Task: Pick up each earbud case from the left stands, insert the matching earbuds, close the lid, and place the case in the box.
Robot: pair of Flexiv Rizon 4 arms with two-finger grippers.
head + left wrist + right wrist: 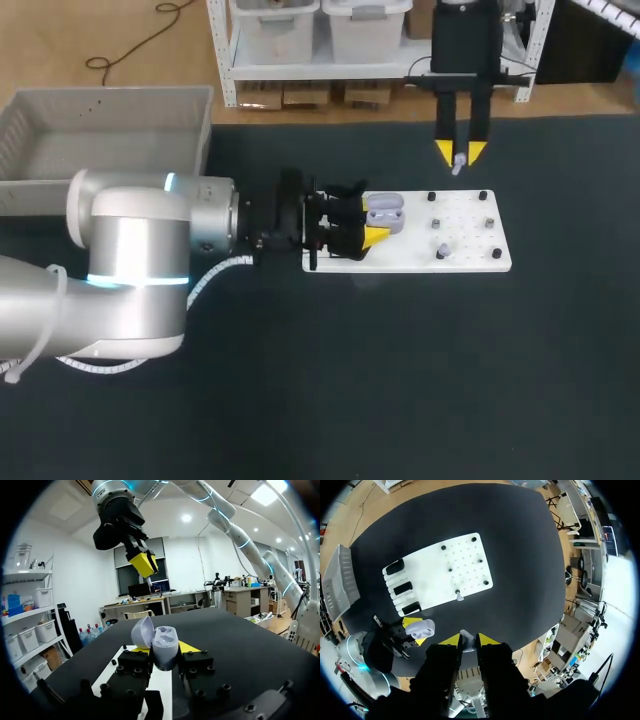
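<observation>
A lavender earbud case [386, 211] with its lid up is held over the left end of the white board [470, 262]. My left gripper [370, 224] is shut on it. In the left wrist view the case [163, 642] sits upright between the yellow fingertips [191, 647], its earbud wells showing. My right gripper [460, 152] hangs above the board's far edge, shut on a small pale earbud [458, 163]. That earbud [465, 638] shows between its fingers in the right wrist view. A second earbud [442, 250] stands on the board.
A grey box [60, 135] sits at the table's far left. Black pegs [497, 254] dot the board's right part. Three dark stand slots [402, 587] line the board's left end. My left arm [140, 260] covers the left of the table.
</observation>
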